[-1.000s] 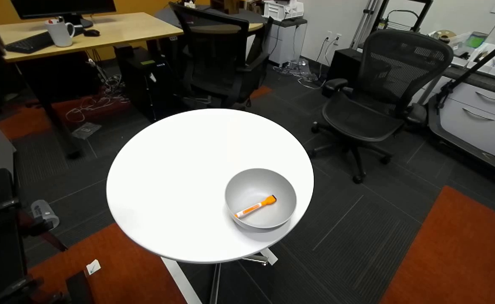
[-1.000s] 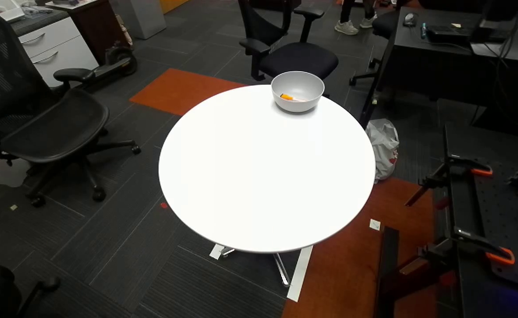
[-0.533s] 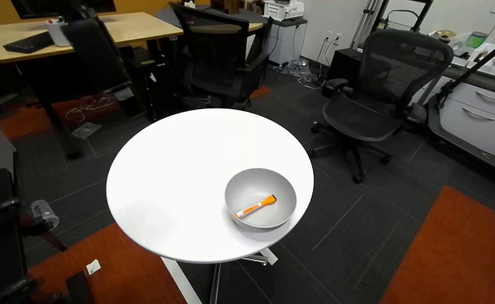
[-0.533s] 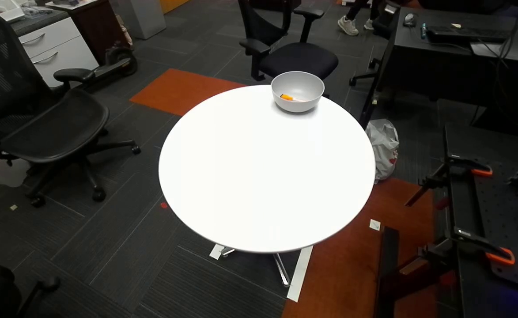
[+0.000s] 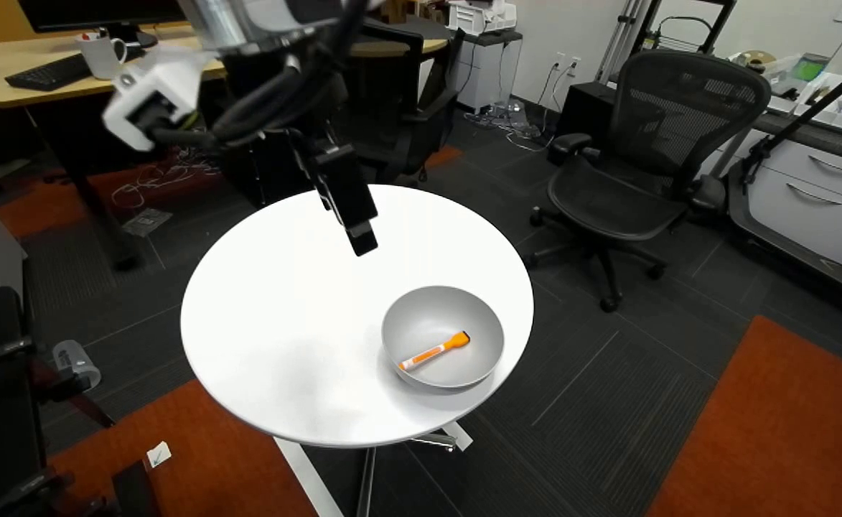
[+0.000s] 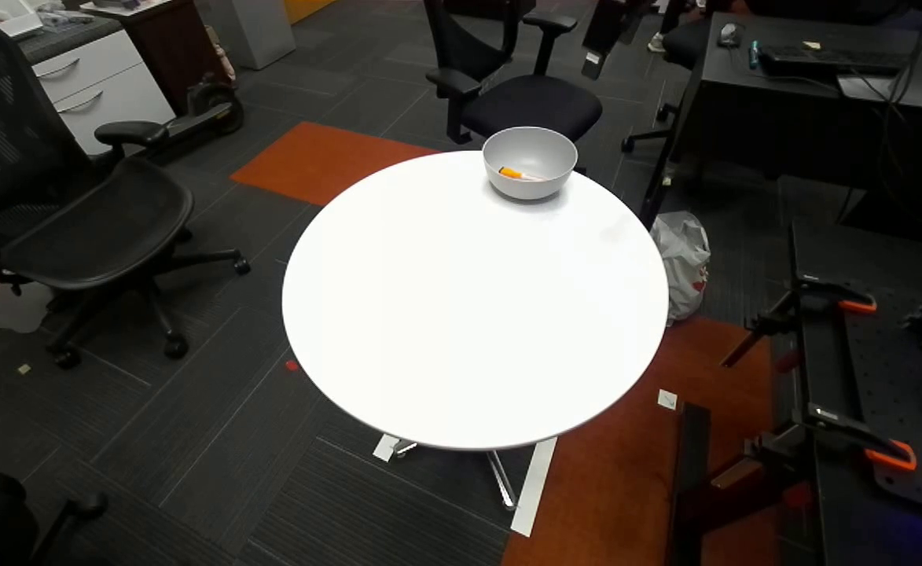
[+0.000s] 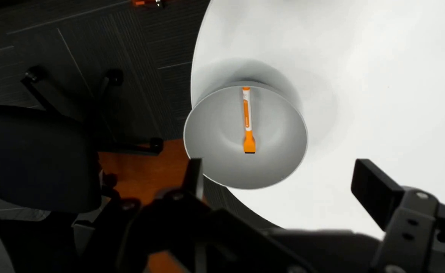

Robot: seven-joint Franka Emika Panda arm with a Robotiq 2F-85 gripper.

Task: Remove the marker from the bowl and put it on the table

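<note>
A wide, empty claw (image 7: 278, 167) has swung nearer the bowl (image 7: 216, 151); the marker (image 7: 247, 112) lies inside, pick-up likely next.

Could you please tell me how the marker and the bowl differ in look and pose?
Colour: the marker is orange and white with a dark end, while the bowl is plain grey.
Shape: the marker is long and thin; the bowl is round and hollow.
Pose: the marker lies inside the bowl, whereas the bowl stands upright on the white table.
Shared: neither is held by the gripper.
</note>
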